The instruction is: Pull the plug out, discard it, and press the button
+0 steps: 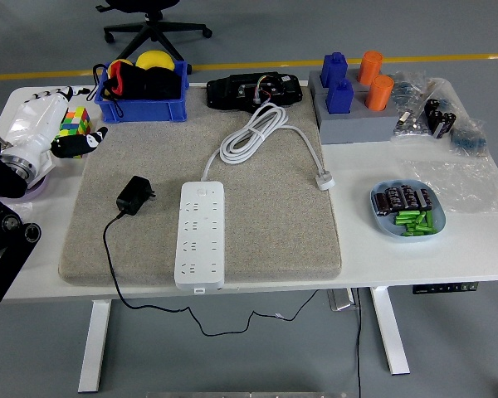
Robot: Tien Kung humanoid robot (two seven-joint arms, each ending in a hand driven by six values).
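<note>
Plug: the black adapter plug point(134, 196) with its thin black cord lies on the grey felt mat point(274, 240), just beside the white power strip point(201, 235), not in any socket.
Done: pulling out and discarding look finished, as I judge it.
Left: pressing the strip's button; untouched.
Left hand point(46, 124): white-shelled, at the table's left edge, well apart from the strip; fingers spread loosely, holding nothing.
Right hand: out of view.
Nearby: colourful cube point(75, 124), blue bin point(143, 91), coiled white cable point(261, 133); nothing blocks the strip.
</note>
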